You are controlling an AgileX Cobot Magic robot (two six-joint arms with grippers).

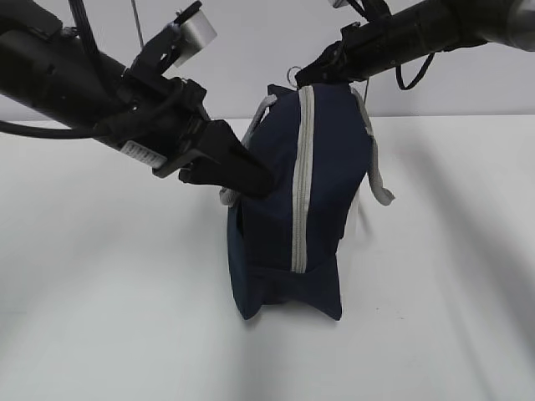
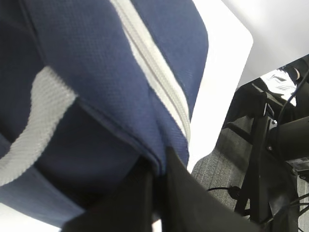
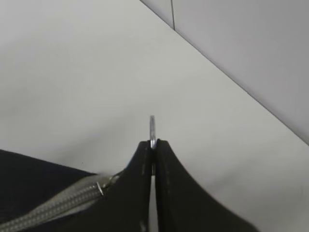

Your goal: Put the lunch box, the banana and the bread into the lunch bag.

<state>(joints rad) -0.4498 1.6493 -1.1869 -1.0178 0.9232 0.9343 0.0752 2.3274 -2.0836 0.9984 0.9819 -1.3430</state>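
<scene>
The navy lunch bag [image 1: 276, 209] stands on the white table [image 1: 100, 317], its grey zipper [image 1: 301, 175] shut along the top. My left gripper [image 1: 259, 180] is shut on the bag's fabric at its left side, next to a grey handle [image 2: 34, 130]; the pinched seam shows in the left wrist view [image 2: 157, 162]. My right gripper [image 1: 308, 75] is shut on the metal ring pull [image 3: 152, 128] at the bag's far end. The lunch box, the banana and the bread are out of view.
A second grey handle [image 1: 380, 188] hangs on the bag's right side. A grey wall [image 1: 251, 50] runs behind the table. In the left wrist view the table edge [image 2: 244, 43] and a dark stand [image 2: 260, 159] on the floor show.
</scene>
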